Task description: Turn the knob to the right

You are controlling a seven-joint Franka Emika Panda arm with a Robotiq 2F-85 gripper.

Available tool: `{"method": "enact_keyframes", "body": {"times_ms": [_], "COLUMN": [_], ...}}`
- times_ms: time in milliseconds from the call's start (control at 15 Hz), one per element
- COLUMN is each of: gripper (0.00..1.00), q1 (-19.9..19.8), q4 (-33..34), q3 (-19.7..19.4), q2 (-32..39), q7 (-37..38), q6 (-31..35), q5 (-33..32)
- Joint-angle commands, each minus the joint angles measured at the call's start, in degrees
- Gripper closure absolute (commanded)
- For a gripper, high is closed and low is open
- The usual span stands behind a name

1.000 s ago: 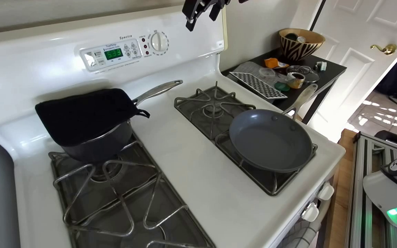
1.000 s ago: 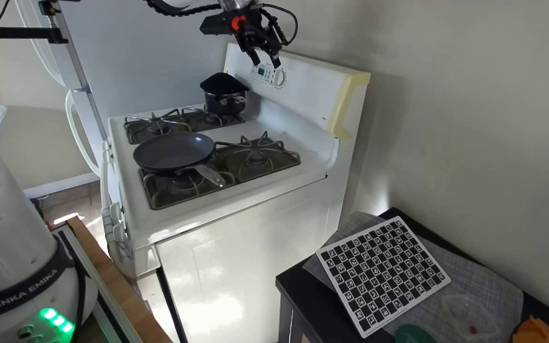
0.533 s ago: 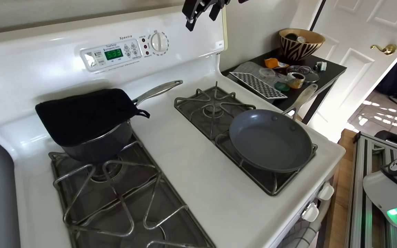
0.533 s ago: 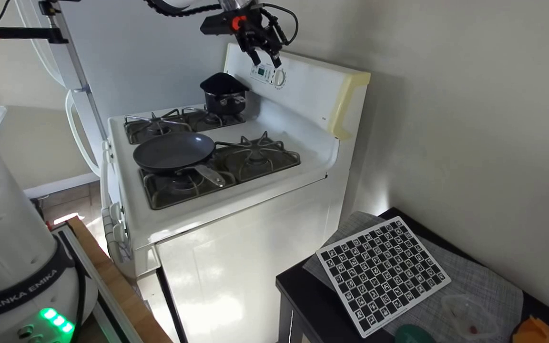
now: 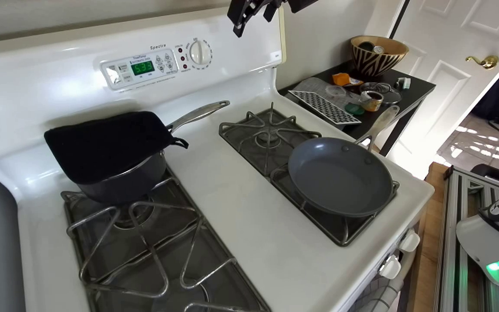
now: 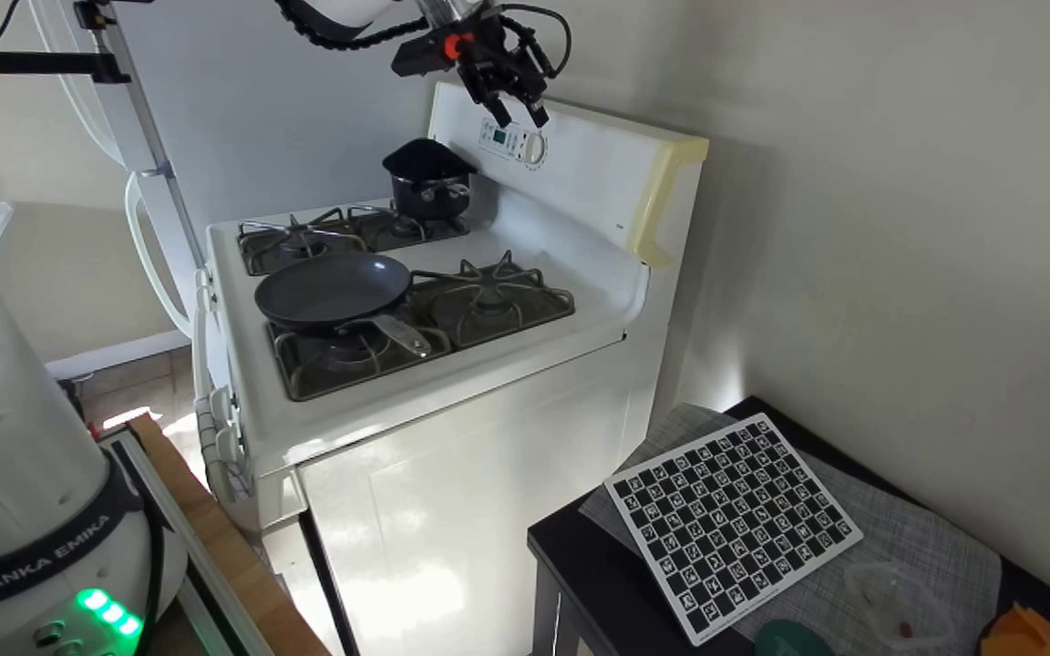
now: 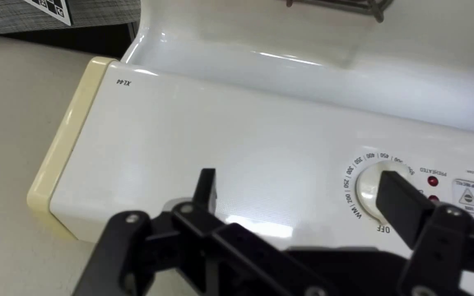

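Note:
The white round knob (image 5: 200, 53) is on the stove's back panel, right of the green clock display; it also shows in an exterior view (image 6: 535, 148). In the wrist view the knob (image 7: 370, 187) has its ridge end at the OFF mark and is partly hidden by a fingertip. My black gripper (image 7: 298, 176) is open and empty, its fingers wide apart. In both exterior views the gripper (image 5: 253, 25) (image 6: 521, 118) hangs above and in front of the panel, apart from the knob.
A pot (image 5: 121, 182) with a black cloth (image 5: 106, 147) over it stands on a back burner, its handle along the panel. A grey skillet (image 5: 340, 175) sits on a front burner. White front knobs (image 5: 390, 266) line the stove's edge. A dark side table (image 6: 571, 547) holds a checkered board (image 6: 735, 528).
The gripper has shifted slightly to the right and tilted a little in an exterior view, and moved slightly up in another. The knob and the cookware have not moved.

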Motion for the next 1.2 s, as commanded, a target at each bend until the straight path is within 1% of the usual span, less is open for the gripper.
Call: {"method": "enact_keyframes", "body": {"times_ms": [0, 400, 533, 1133], "gripper": [0.0, 0.0, 0.0, 0.0], "q1": [1.55, 4.09, 5.07, 8.77], "q4": [2.75, 5.41, 6.4, 11.87], "q3": [-0.62, -1.07, -1.42, -4.61], "q2": [2.44, 6.55, 7.97, 14.03], "q7": [4.82, 6.58, 7.31, 8.16], "q6": [-1.43, -0.49, -0.76, 0.11], "q5": [-2.84, -1.86, -2.41, -4.13]}}
